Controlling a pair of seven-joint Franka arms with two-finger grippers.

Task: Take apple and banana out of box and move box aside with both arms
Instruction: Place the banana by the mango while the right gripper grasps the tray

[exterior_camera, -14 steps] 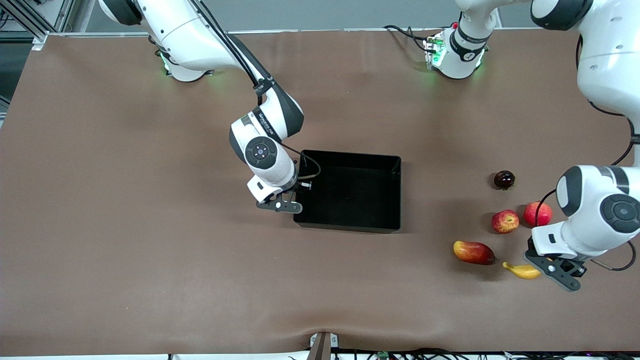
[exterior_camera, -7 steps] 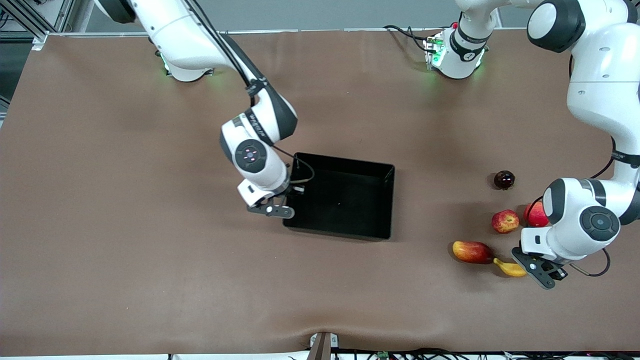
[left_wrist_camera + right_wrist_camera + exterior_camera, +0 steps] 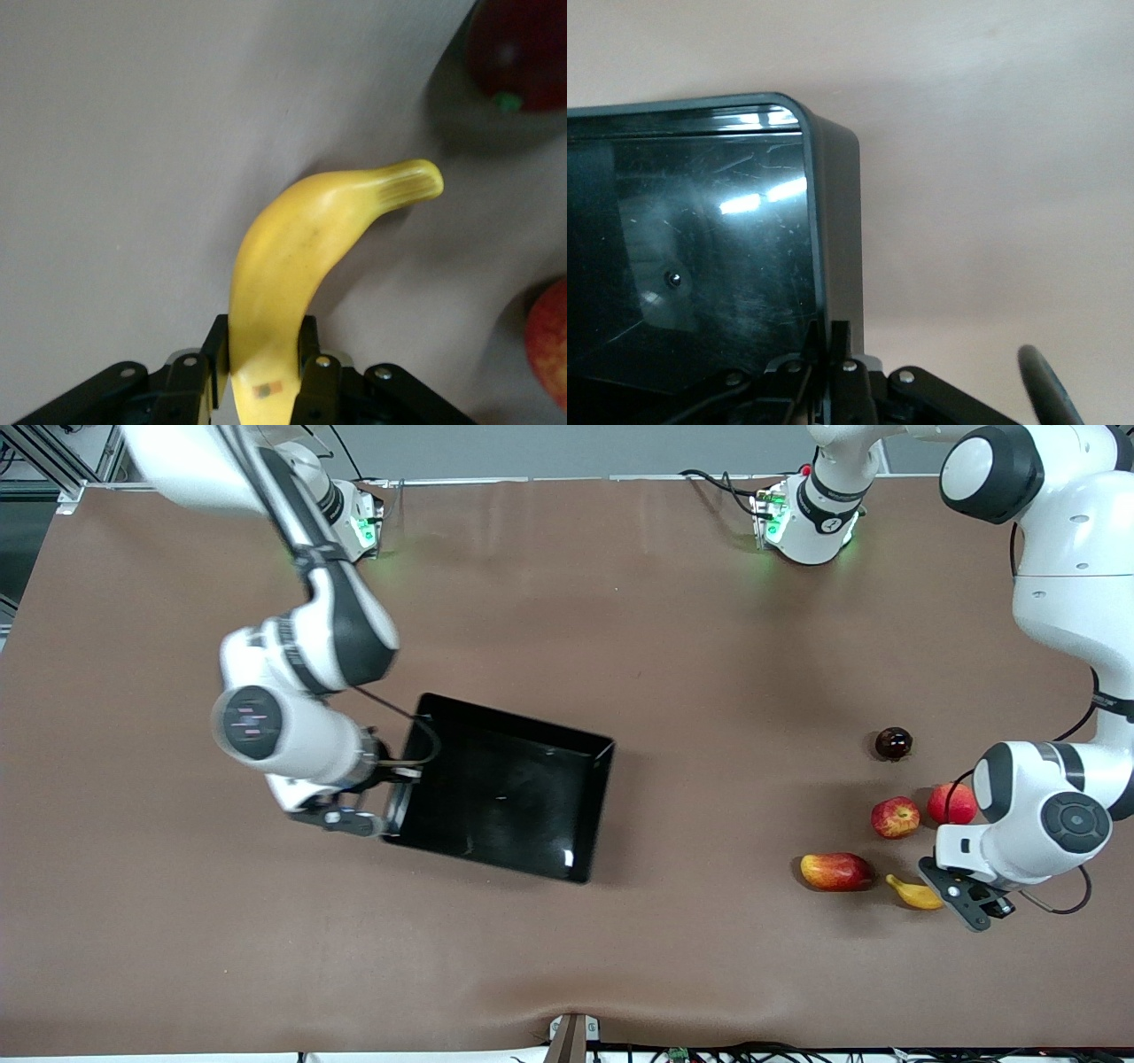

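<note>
Box [image 3: 500, 788] wall pinched in our right gripper [image 3: 383, 804], toward the right arm's end of the table.
Our left gripper [image 3: 264, 372] is clamped on the banana [image 3: 915, 892], which lies on the table just beside the mango-shaped fruit [image 3: 836, 871], nearer the camera than the apple [image 3: 895, 817].

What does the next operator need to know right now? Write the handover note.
Right gripper: shut on the box wall at the right arm's end; the box is skewed, held up off the table, nothing in it.
Left gripper: shut on the banana, low at the table beside the mango-shaped fruit.
Apple: on the table at the left arm's end, beside the pink-red fruit.
Done: both fruits are out of the box.
Left: release the banana; finish setting the box aside and let go.
</note>
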